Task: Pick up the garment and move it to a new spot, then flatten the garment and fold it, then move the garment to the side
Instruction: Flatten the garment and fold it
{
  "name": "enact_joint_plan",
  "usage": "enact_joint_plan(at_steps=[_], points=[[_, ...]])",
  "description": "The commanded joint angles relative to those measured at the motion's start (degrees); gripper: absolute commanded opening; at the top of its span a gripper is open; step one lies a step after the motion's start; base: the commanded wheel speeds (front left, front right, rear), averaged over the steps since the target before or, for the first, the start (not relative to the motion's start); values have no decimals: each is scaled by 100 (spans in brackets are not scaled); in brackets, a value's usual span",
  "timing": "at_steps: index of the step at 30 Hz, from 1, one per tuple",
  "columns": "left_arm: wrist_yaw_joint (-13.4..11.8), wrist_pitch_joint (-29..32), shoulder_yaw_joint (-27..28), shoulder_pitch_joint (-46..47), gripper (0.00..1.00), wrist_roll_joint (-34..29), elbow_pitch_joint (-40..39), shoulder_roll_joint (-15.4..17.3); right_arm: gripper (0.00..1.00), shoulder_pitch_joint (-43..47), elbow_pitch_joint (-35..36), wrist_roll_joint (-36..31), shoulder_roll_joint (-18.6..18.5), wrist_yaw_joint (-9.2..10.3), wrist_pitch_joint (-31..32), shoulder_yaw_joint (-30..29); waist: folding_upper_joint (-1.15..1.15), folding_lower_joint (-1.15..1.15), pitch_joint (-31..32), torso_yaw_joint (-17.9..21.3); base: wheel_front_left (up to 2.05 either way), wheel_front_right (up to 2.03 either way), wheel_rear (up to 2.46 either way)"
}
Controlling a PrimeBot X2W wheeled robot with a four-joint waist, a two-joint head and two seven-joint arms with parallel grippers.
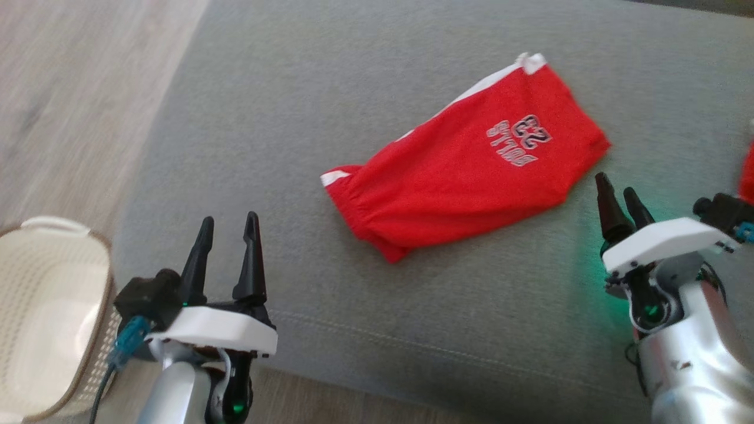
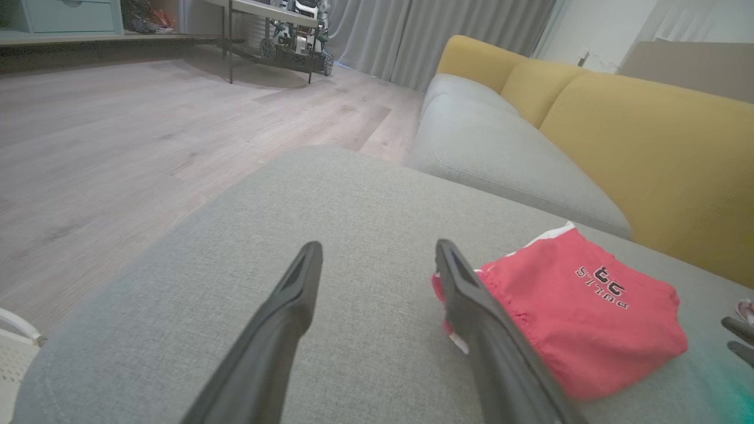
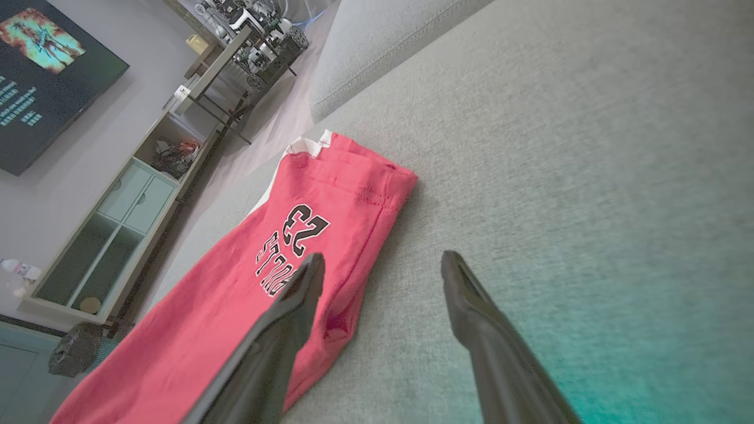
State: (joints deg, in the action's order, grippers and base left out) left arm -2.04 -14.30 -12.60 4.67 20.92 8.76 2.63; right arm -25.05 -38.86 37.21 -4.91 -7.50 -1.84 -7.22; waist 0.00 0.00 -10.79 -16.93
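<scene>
The garment [image 1: 465, 162] is a pair of red shorts with white side trim and a printed "23", folded over and lying flat on the grey sofa seat [image 1: 330, 82]. My left gripper [image 1: 228, 221] hovers open over the seat, well to the garment's lower left, with nothing between its fingers. In the left wrist view the garment [image 2: 577, 300] lies to the right of the left gripper [image 2: 379, 250]. My right gripper [image 1: 617, 184] is open just off the garment's right edge. In the right wrist view the right gripper [image 3: 382, 260] stands beside the garment [image 3: 259, 277], its left finger over the cloth's edge.
A cream perforated laundry basket [image 1: 47, 312] stands on the wooden floor [image 1: 65, 94] at the lower left. Yellow back cushions [image 2: 648, 153] rise behind the seat. Another red item [image 1: 748, 171] peeks in at the right edge. A shelf unit [image 3: 112, 235] and a wall screen [image 3: 41, 76] stand farther off.
</scene>
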Motion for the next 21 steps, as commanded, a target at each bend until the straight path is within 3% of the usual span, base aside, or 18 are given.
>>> enact_joint_plan(at_steps=[1,7,21], points=[[-39,-70,138,239,100,53,-145,25,100,-210,81,163,-25,1,88,64,0,0,-134,-203,0,0,0],[-98,-70,32,281,100,115,16,25,100,-556,-329,703,-173,1,624,-142,0,0,-265,-456,0,0,0],[-200,-70,-206,465,100,341,-43,25,100,-1295,-1508,642,-501,1,1513,-343,0,0,-474,-938,0,0,0]])
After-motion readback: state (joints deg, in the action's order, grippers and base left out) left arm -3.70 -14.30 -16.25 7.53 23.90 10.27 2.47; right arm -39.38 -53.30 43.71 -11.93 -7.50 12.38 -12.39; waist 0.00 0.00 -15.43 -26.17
